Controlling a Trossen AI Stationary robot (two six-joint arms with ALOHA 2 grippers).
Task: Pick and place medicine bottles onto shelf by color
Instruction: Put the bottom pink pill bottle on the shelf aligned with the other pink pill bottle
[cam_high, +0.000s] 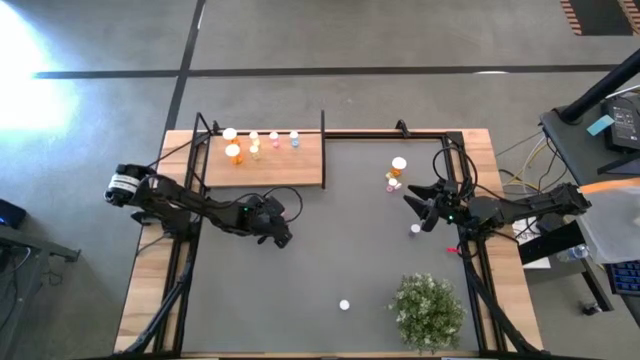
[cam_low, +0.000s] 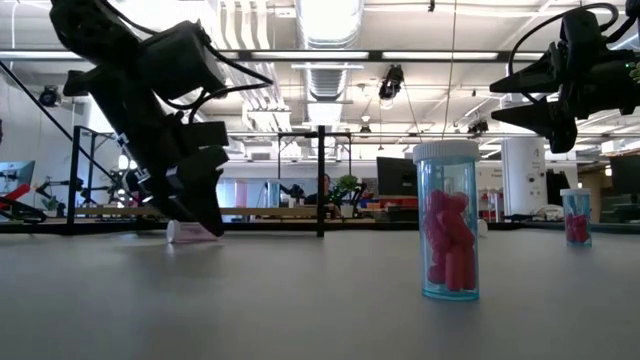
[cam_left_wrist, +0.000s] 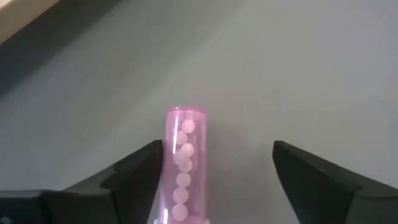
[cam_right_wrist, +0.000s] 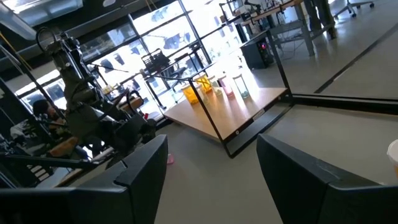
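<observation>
Pink bottle (cam_left_wrist: 185, 167) lying on the mat just below the shelf (cam_high: 265, 160), between the spread fingers of the left gripper (cam_left_wrist: 214, 180). Right gripper (cam_high: 418, 208) hovering open, well apart from the shelf.

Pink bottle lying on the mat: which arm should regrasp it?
Left. The left gripper already straddles the pink bottle, jaws open around it. The right gripper hangs open, far across the mat, near other bottles.

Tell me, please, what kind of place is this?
Probably a robotics lab in an open office: exposed ceiling ducts, desks with monitors behind the table, and a second dark robot rig by large windows.
</observation>
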